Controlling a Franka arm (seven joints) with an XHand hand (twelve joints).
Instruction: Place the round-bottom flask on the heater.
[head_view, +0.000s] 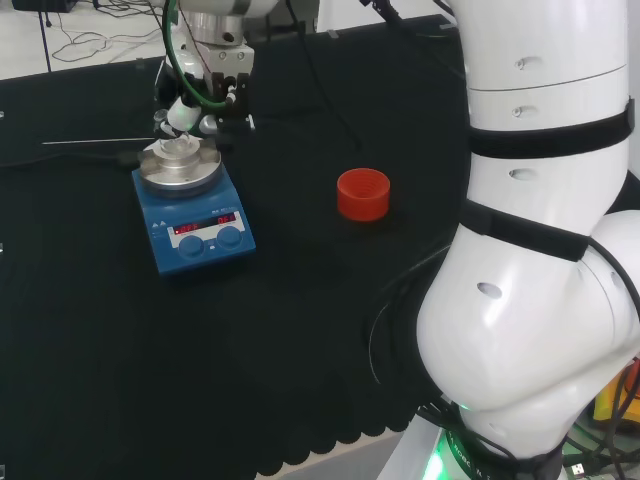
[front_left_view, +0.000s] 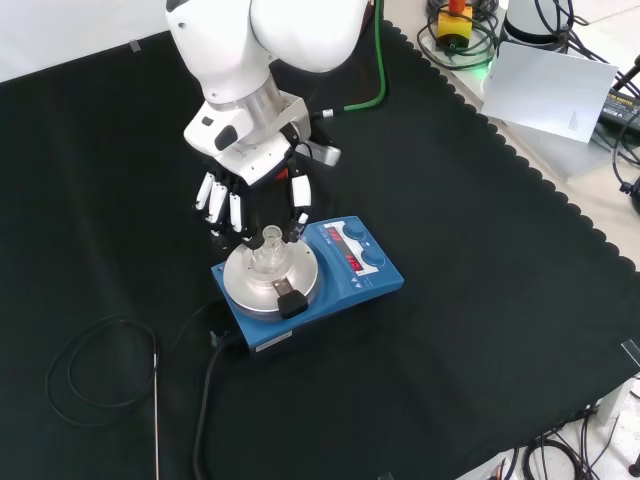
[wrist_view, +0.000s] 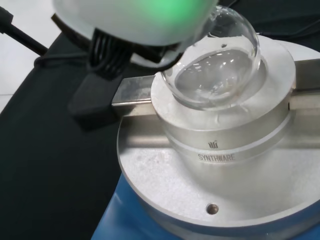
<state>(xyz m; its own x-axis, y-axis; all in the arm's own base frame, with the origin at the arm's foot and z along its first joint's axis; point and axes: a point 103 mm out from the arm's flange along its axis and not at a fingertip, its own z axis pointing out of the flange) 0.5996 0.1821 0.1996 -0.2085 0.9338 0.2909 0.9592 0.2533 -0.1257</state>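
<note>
Your black and white hand (front_left_view: 250, 195) hangs over the clear glass round-bottom flask (wrist_view: 215, 65), fingers curled round its neck. The bulb sits in the silver block atop the blue heater (front_left_view: 305, 275), near the surface's centre, seemingly seated for release.

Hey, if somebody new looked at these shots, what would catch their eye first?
Probably the blue heater with its round metal block, standing on the black cloth, with the clear round-bottom flask seated in the block's hollow. Right over it hangs the black and white hand, fingers pointing down around the flask's neck. In the head view, a red ribbed ring stands alone to the heater's right.
</note>
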